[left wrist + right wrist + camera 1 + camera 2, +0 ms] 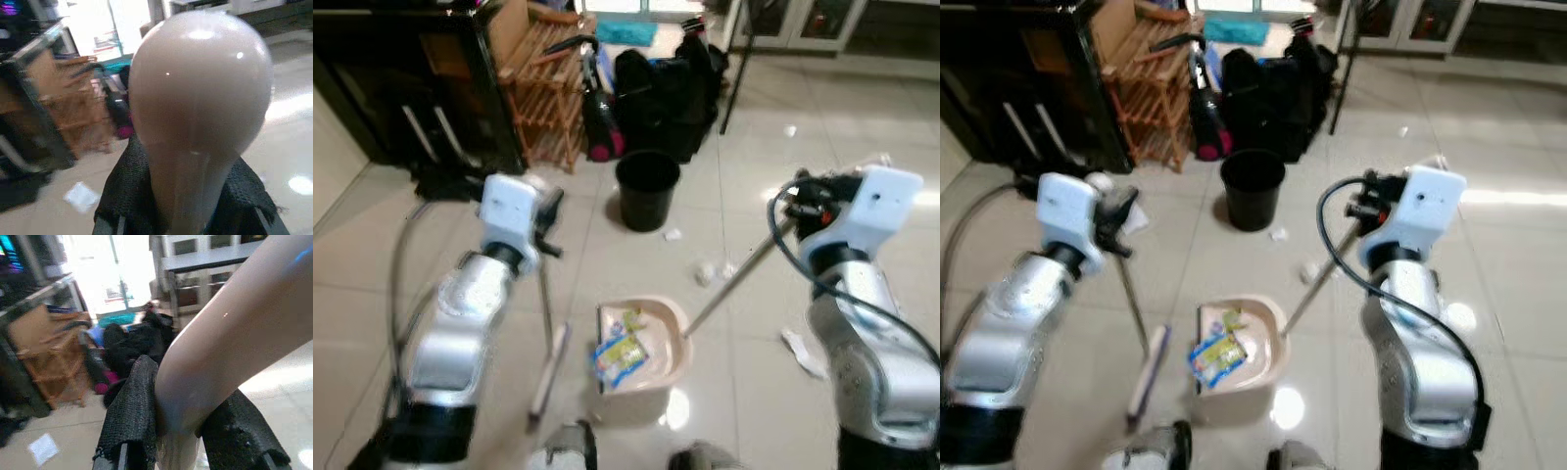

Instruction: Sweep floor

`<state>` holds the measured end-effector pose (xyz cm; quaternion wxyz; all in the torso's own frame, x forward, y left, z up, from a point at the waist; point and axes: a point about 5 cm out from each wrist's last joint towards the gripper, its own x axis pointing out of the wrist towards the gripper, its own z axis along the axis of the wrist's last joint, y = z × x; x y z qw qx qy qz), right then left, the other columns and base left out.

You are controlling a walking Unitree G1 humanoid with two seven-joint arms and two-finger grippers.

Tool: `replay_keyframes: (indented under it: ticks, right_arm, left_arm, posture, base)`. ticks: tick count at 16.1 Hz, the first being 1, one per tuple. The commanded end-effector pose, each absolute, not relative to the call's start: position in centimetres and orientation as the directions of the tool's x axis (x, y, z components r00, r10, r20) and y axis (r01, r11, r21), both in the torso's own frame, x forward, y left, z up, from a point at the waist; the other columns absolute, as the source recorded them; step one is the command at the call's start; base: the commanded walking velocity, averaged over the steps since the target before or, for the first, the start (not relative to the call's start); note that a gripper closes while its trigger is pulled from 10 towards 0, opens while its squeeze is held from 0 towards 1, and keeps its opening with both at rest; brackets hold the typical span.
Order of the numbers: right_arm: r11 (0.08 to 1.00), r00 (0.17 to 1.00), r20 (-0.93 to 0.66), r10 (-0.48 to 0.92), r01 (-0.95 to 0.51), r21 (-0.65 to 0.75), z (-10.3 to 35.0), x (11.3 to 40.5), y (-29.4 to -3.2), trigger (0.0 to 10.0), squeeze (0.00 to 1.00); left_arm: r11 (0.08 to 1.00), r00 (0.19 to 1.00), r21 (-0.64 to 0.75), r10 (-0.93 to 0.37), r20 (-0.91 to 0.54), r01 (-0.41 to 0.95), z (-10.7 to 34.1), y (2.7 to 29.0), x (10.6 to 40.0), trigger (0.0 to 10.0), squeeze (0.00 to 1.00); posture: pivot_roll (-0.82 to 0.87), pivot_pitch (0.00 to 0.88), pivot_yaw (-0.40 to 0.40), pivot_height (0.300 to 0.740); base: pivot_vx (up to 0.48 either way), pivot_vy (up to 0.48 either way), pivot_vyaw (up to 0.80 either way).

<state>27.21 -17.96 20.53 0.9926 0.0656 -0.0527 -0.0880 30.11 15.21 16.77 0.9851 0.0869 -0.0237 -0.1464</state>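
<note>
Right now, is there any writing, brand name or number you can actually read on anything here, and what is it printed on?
None can be read.
The yellow and blue wrapper in the dustpan has print, too blurred to read.
The screen glow in the right wrist view shows colours, no legible characters.
The broom handle in the left gripper and the dustpan handle in the right gripper are plain.

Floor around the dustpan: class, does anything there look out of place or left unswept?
Yes. White scraps lie on the tiles between the bin and the dustpan, one by the bin's base and another near the right arm. The dustpan holds wrappers already; these scraps are not yet swept in.
</note>
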Motion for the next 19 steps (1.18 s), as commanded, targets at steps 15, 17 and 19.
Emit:
replay_keyframes:
  ticks: [15,17,19]
  right_arm:
    - [0.938,0.945,0.157,-0.286,0.242,0.248,25.8,28.5,-20.4,10.0,0.0]
    - [0.935,0.94,0.179,-0.291,0.24,0.259,26.8,28.7,-20.6,10.0,0.0]
    - [0.933,0.936,0.195,-0.292,0.234,0.273,27.6,28.8,-20.8,10.0,0.0]
  left_arm:
    - [0.925,0.946,0.246,-0.316,0.068,0.291,18.2,16.3,29.7,10.0,0.0]
    - [0.922,0.944,0.25,-0.322,0.068,0.297,18.2,16.2,29.8,10.0,0.0]
    - [0.92,0.942,0.251,-0.328,0.069,0.302,18.3,16.1,29.8,10.0,0.0]
  posture:
    - [-0.03,0.163,0.017,0.74]
    - [-0.03,0.158,0.02,0.74]
    - [-0.03,0.155,0.026,0.74]
  base:
    - [0.24,0.0,0.0]
    - [0.42,0.0,0.0]
    - [0.42,0.0,0.0]
